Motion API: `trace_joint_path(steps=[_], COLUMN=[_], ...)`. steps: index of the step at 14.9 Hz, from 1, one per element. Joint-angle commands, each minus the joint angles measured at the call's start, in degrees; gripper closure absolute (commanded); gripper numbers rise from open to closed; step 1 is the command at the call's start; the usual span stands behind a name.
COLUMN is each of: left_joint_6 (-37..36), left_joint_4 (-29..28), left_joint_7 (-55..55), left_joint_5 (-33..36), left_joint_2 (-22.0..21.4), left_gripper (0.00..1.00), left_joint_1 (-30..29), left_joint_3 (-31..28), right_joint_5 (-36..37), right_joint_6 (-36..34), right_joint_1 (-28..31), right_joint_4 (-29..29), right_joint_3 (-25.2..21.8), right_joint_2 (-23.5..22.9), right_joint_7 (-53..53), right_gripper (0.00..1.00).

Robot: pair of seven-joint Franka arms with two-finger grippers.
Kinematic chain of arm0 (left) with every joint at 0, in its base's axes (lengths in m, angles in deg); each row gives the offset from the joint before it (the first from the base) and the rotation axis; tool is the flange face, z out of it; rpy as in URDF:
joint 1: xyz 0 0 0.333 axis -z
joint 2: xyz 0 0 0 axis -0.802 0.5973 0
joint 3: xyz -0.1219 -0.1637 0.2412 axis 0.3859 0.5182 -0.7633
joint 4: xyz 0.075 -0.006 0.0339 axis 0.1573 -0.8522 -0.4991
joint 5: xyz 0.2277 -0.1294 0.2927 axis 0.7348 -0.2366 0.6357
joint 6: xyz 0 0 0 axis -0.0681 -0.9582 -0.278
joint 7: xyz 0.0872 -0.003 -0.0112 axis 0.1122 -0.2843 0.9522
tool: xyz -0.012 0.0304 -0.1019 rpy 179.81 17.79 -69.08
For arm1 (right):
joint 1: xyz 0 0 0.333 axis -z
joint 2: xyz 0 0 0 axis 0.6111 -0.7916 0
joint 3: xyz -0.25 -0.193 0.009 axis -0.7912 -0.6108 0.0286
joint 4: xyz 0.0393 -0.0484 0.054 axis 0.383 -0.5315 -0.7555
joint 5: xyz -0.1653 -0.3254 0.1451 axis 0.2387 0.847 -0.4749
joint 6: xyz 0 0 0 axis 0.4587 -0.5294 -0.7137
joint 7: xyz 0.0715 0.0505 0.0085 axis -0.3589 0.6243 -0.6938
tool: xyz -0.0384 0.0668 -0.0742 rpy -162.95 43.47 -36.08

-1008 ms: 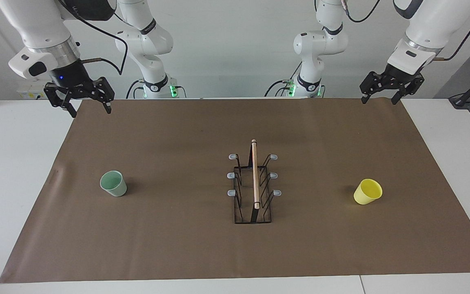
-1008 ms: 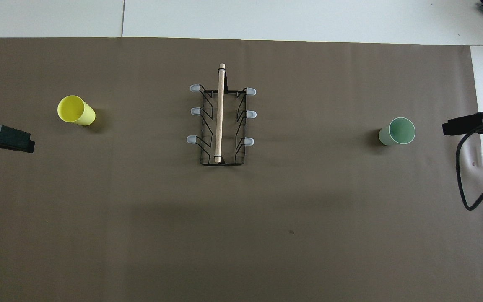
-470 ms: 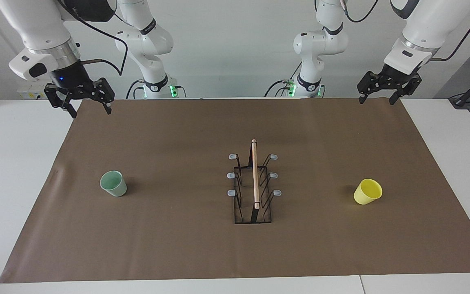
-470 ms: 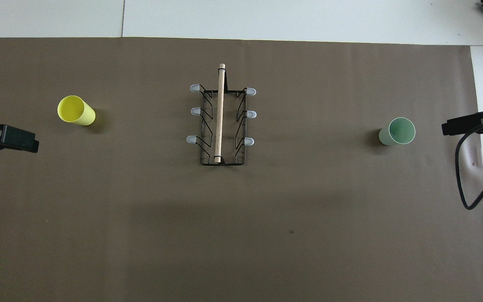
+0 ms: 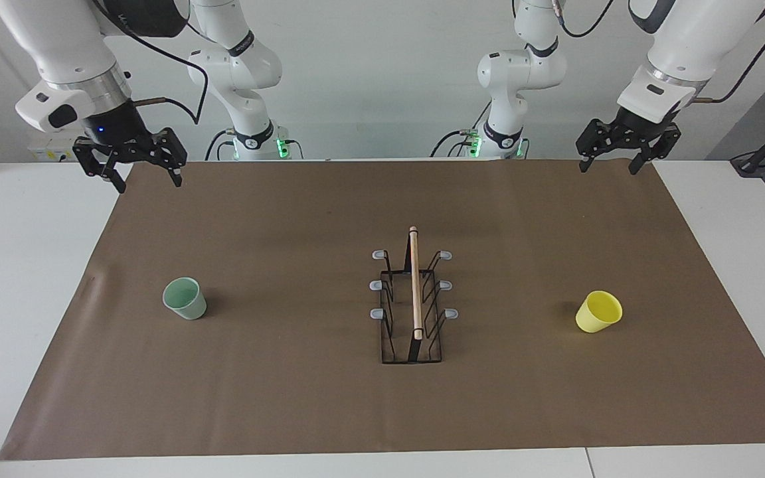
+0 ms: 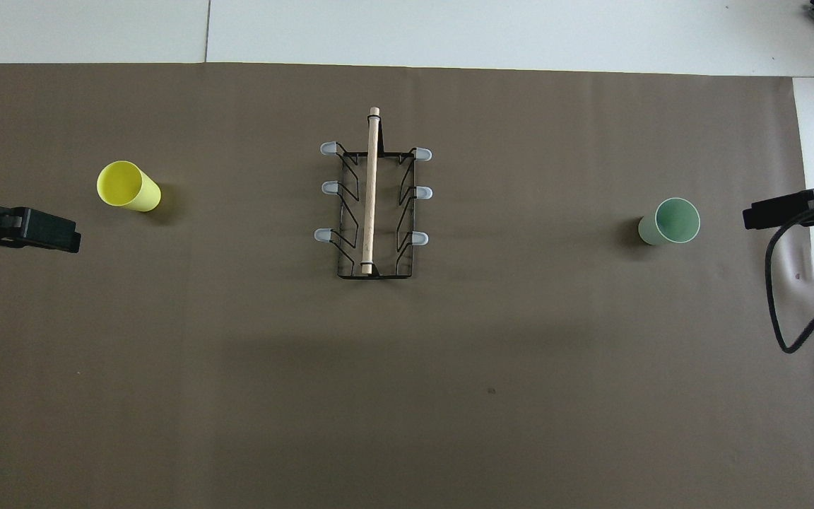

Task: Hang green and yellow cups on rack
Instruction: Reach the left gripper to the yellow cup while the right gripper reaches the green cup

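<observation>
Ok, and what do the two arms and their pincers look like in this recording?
Both arms are glossy white with rounded joints, black joint bands and a silver ring at the wrist. Each ends in a black two-finger pincer: left pincer, right pincer. Black cables trail from both wrists; a small blue light glows on the right one. Green lights show at both bases.

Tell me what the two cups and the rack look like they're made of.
Green cup and yellow cup: likely plastic, with smooth, matte, evenly coloured walls. Rack: thin black wire, probably coated metal, with a pale wooden rod on top and grey prong caps, perhaps rubber.
</observation>
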Motion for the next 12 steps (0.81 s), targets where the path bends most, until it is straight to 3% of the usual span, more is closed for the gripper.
trace_joint_path(steps=[1,4,9,12], left_joint_6=[-0.64,-5.39,-5.93,-7.34], left_joint_4=[0.86,7.98,16.16,19.77], left_joint_7=[0.5,2.42,11.65,20.33], left_joint_5=[0.26,0.25,-0.8,-9.73], left_joint_2=[3.07,11.06,22.32,28.29], left_gripper=[0.0,0.0,0.0,0.0], left_joint_1=[-0.05,-0.23,0.65,0.13], left_joint_3=[-0.54,-1.42,-6.68,-13.09], right_joint_5=[0.87,2.09,13.85,15.81], right_joint_6=[1.73,4.63,6.04,3.94], right_joint_1=[0.94,0.06,-5.72,-6.09], right_joint_4=[-2.39,-3.98,-4.07,-5.12], right_joint_3=[0.78,0.78,0.96,0.87], right_joint_2=[0.69,0.26,-3.09,-2.56], right_joint_7=[-1.36,-2.95,-9.71,-16.37], right_gripper=[0.0,0.0,0.0,0.0])
